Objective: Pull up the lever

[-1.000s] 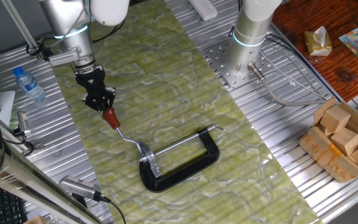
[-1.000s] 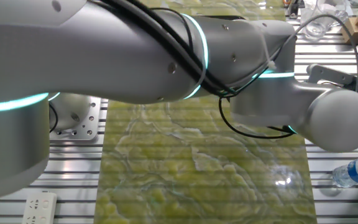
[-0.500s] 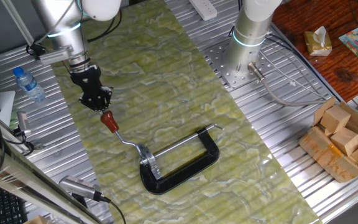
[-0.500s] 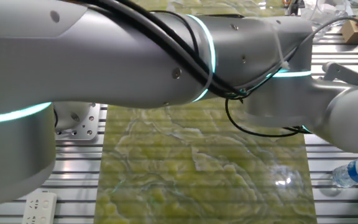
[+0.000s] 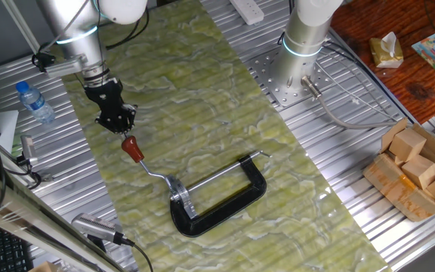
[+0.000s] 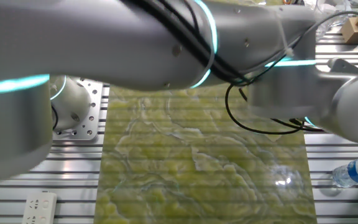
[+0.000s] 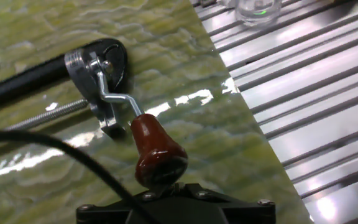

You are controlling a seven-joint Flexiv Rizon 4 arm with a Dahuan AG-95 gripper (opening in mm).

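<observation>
The lever [image 5: 151, 171] is a thin bent silver rod with a red-brown knob [image 5: 133, 148]. It joins the silver bracket [image 5: 178, 195] of a black C-clamp [image 5: 229, 202] lying on the green mat. My gripper [image 5: 122, 127] hangs just up and left of the knob, closed, with nothing between its fingers. In the hand view the knob [image 7: 158, 150] sits right in front of my black gripper housing [image 7: 173, 208]. The rod [image 7: 118, 96] runs back to the bracket [image 7: 102, 107]. My fingertips do not show there. In the other fixed view the arm hides the lever.
A water bottle [image 5: 35, 101] stands left of the gripper on the slatted metal table. A second arm's base [image 5: 304, 38] is at the back. Wooden blocks [image 5: 418, 170] lie at the right. The clamp's long screw rod [image 5: 217, 175] spans its frame.
One second ago the gripper was down on the knob. It has since drawn back up, leaving the knob bare.
</observation>
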